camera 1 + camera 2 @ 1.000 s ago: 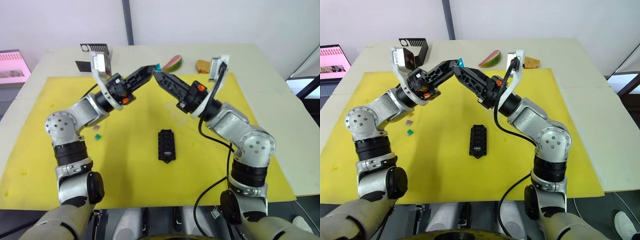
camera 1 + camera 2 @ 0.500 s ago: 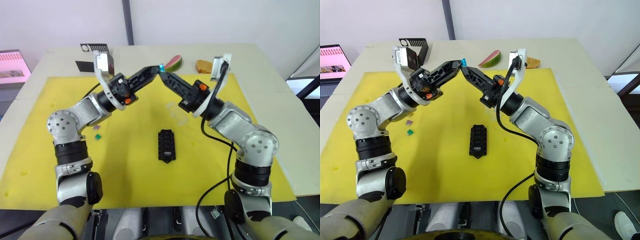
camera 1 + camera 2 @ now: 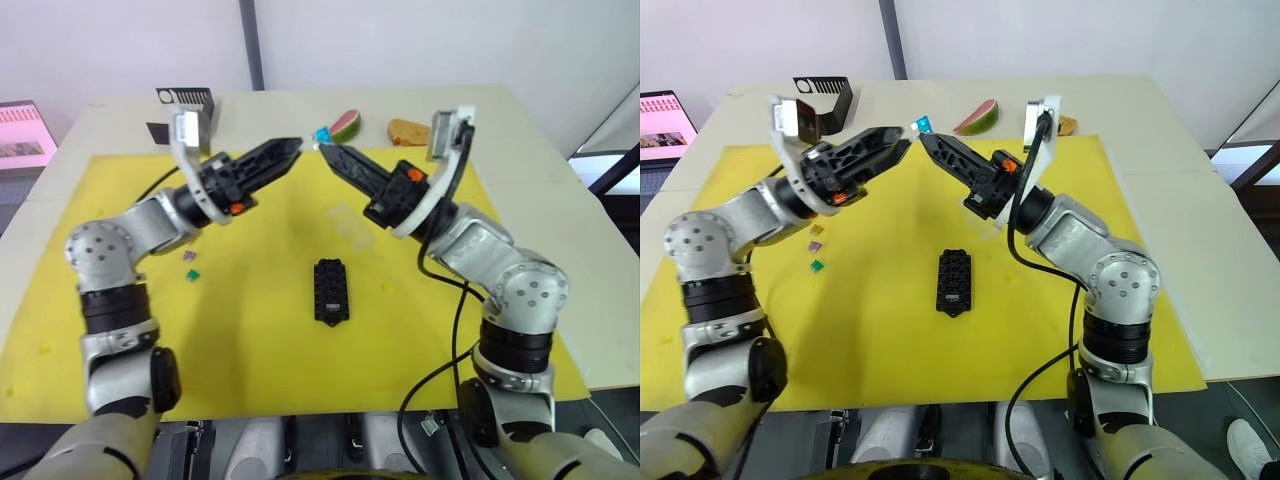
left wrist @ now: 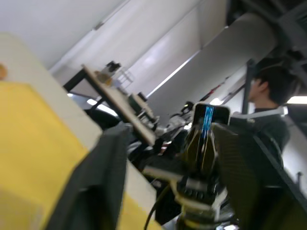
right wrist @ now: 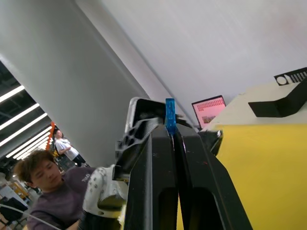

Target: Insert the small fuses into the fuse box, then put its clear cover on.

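Note:
My right gripper (image 3: 321, 149) is raised over the far middle of the yellow mat (image 3: 250, 340), shut on a small blue fuse (image 3: 322, 133) that sticks up from its tips. In the right wrist view the blue fuse (image 5: 170, 114) is pinched between the fingers. My left gripper (image 3: 296, 149) hangs just to the left of it, open, a short gap away. The black fuse box (image 3: 331, 290) lies on the mat below, mid-table. The clear cover (image 3: 347, 226) lies faintly visible on the mat beyond it. Other small fuses (image 3: 817, 247) lie on the mat at the left.
A black angular holder (image 3: 185, 98) stands at the back left. A watermelon slice (image 3: 346, 124) and a brownish piece (image 3: 408, 131) lie at the back of the table. A pink screen (image 3: 24, 130) sits far left. A person (image 5: 45, 184) is behind the robot.
The blue fuse has passed from my left gripper to my right. The right fingers shut on it, then the left gripper opened and drew back to the left.

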You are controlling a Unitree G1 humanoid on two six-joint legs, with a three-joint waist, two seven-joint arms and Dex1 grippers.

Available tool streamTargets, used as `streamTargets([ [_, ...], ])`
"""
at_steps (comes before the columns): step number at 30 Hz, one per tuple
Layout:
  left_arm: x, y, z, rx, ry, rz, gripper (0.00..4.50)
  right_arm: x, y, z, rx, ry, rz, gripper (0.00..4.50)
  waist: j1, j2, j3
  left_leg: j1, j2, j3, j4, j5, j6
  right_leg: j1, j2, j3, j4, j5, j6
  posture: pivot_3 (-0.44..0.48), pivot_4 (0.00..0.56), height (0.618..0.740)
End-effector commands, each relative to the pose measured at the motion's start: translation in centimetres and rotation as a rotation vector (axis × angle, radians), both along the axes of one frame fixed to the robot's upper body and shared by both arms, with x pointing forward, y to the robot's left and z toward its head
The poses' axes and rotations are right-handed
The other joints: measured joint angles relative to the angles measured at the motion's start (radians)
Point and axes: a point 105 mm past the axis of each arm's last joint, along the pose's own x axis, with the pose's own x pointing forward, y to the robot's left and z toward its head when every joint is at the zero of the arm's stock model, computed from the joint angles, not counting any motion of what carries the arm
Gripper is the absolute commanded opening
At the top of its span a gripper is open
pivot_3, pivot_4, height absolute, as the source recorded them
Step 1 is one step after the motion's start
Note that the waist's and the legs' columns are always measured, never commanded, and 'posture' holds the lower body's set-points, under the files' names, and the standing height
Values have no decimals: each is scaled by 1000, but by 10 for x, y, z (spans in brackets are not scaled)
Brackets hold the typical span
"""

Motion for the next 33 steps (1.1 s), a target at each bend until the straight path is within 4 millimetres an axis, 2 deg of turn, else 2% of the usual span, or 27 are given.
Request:
streamTargets([
  [1, -27, 10, 0, 210, -126, -62, 4369, -13, -6, 9, -109, -98, 63, 0, -1, 0, 1, 0, 0, 0, 0, -1, 1, 0, 0, 0, -1, 0, 0, 0, 150, 740],
  [3, -42, 12, -11, 364, -177, -116, 4369, -18, -9, 1, -251, -141, 99, 0, 1, 1, 1, 0, 0, 1, 0, -1, 1, 1, 0, 0, -1, 0, 0, 0, 150, 740],
  [7, -56, 11, -29, 527, -251, -193, 4446, -25, -13, -9, -409, -197, 160, 0, 7, 2, 2, 1, 1, 0, -1, -4, 8, 7, 0, -1, -11, 0, 0, 0, 150, 740],
  [9, -67, 6, -49, 671, -349, -247, 4446, -29, -15, -24, -559, -244, 203, 0, 6, 2, 2, 2, 1, 0, -1, -5, 9, 7, 0, -1, -12, 0, 0, 0, 150, 740],
  [13, -68, -2, -93, 897, -604, -286, 4446, -34, -15, -56, -810, -333, 285, 0, 7, 3, 2, 1, 1, 1, -1, -5, 9, 8, 0, -1, -15, 0, 0, 0, 150, 740],
  [15, -73, -8, -105, 894, -623, -352, 4446, -33, -16, -73, -919, -391, 315, 0, 7, 3, 2, 1, 2, 1, -1, -5, 9, 8, -1, -1, -16, 0, 0, 0, 150, 740],
  [21, -57, -22, -128, 936, -739, -340, 4446, -32, -14, -98, -1026, -459, 374, 0, 10, 2, 2, 1, 2, 1, -1, -6, 11, 8, -1, -1, -15, 0, -1, 0, 150, 740],
  [33, -51, -34, -132, 922, -757, -302, 4446, -23, -20, -117, -1132, -465, 346, 0, 9, 2, 2, 0, 2, 1, 0, -7, 11, 7, -1, -1, -15, 0, 0, 0, 150, 740],
])
